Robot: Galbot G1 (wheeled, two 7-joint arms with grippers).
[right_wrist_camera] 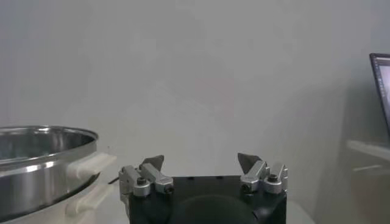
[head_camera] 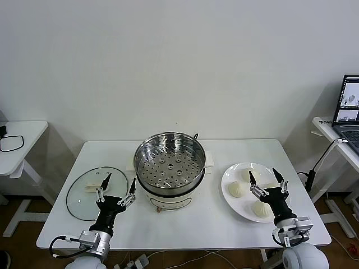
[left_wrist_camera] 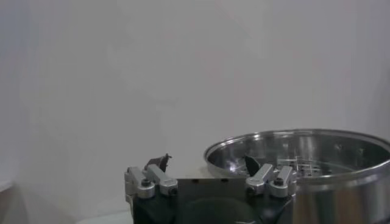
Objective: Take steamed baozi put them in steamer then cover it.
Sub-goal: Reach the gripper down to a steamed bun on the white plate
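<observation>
Nearest item, near edge of the bench: the two black robot hands with silver knuckles. Left hand [head_camera: 116, 189], fingers spread wide and holding nothing, stands toward the near-left corner, between the lid and the pot. Right hand [head_camera: 268, 184], likewise spread wide and empty, hangs over the near rim of the plate toward the near-right corner.

Bench [head_camera: 185, 224]: white rectangular top.

Steamer [head_camera: 169, 162]: wide round shiny stainless-steel pot on a white base, perforated tray floor bare, standing at the bench's centre. Nothing inside; uncovered.

Flat round white plate [head_camera: 233, 196]: right of the steamer, apart from it, near the right edge.

Steamed baozi [head_camera: 235, 189]: small round cream-white dough buns with pleated, slightly peaked tops, lying on the plate. Three show plainly; the right hand partly covers the plate, so I cannot give a sure count.

Round clear glass lid with a white handle [head_camera: 84, 193]: flat on the bench near the left edge, apart from the steamer.

Handling note, judged by look: the buns should be light, soft and easily dented, perhaps tacky-skinned. Take one across its widest part, low on the sides, with a gentle close. The lid looks rigid, breakable and slick on the glass; the white handle is the place to take it.
</observation>
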